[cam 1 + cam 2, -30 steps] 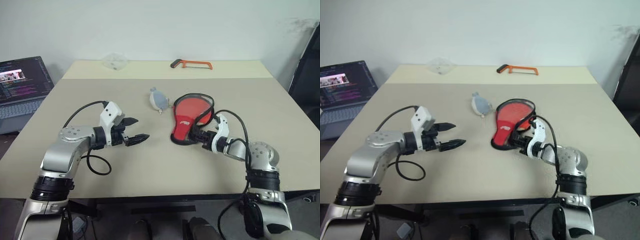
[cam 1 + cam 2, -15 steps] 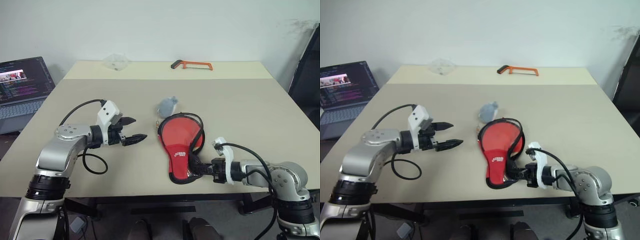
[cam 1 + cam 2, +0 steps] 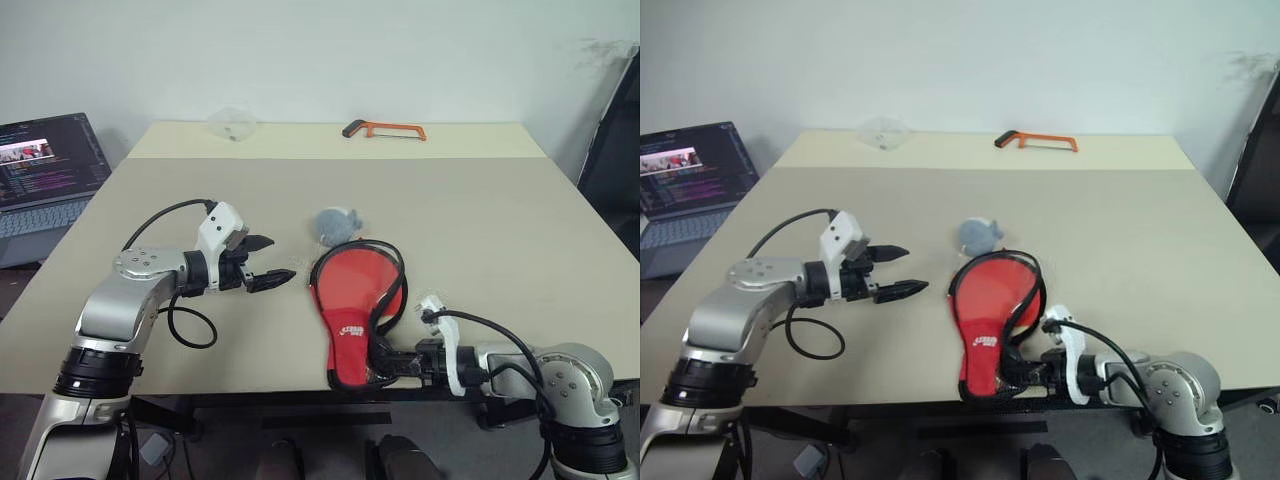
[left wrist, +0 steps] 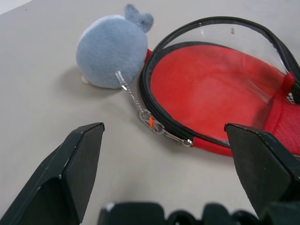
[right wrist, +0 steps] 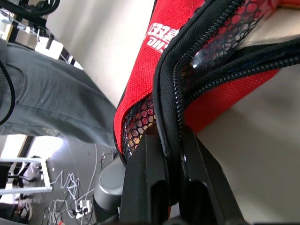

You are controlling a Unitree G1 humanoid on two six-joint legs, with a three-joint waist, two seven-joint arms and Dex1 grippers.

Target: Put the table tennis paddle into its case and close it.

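Beige table (image 3: 520,230), white-lettered red case (image 3: 355,310), lettering illegible.

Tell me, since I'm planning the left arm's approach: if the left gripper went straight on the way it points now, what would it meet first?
Probably the case: the open left gripper points across bare table at its rounded black-trimmed end, near the zipper pull. The grey pouch sits just beside that line, so depth leaves some doubt.

We've got our left arm stretched over the table, left gripper (image 3: 272,262) pointing toward our right and slightly down, its two black fingers (image 4: 70,173) spread wide with nothing between them. Our right arm is tucked low at the near table edge, forearm lying crosswise, right gripper (image 3: 383,364) aimed leftward, jaws pinched tight on the red case's black zippered edge.
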